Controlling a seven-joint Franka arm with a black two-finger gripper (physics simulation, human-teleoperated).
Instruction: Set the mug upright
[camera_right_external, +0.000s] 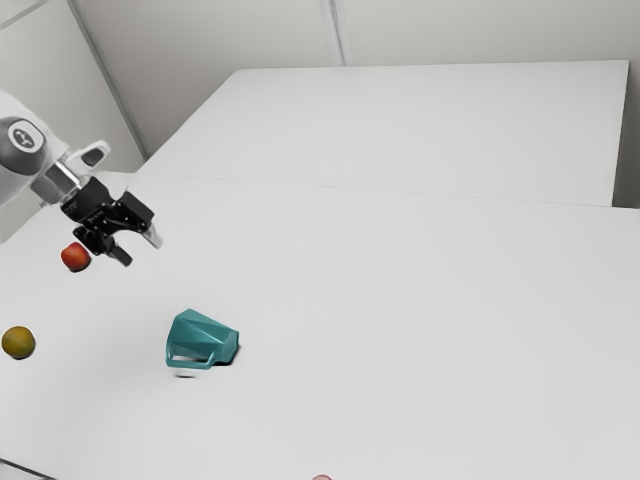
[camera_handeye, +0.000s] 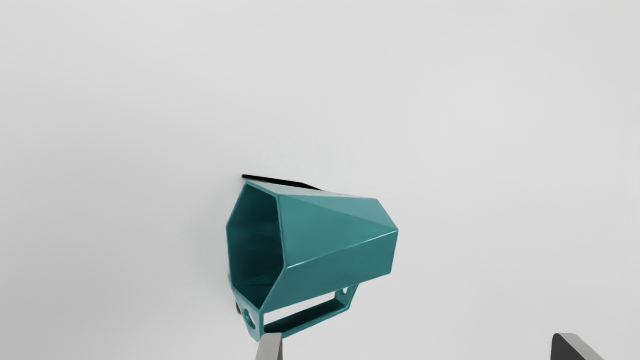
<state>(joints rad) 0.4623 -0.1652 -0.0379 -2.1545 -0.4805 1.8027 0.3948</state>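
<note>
Exterior view: my pincer (camera_right_external: 139, 248) hangs above the counter (camera_right_external: 400, 330), released, nothing in it, two fingers standing wide apart. Teal mug (camera_right_external: 205, 338) lies on its side on the counter, at about 5 o'clock from my pincer and well apart from it. Wide mouth toward 9 o'clock, narrower base toward 3, handle toward 6. Red round thing (camera_right_external: 75, 256) at 9 o'clock from my pincer; olive-brown ball (camera_right_external: 18, 342) at 7 o'clock from the red one, 9 from the mug. Pinkish bit (camera_right_external: 321, 477) at the bottom edge, roughly 5 o'clock from the mug, mostly cut off, can't tell what. Wrist view: mug tipped over, faceted, hollow inside visible, handle on the side nearest my fingers; one fingertip overlaps the handle's edge in the picture, the other is well clear of the mug.
</note>
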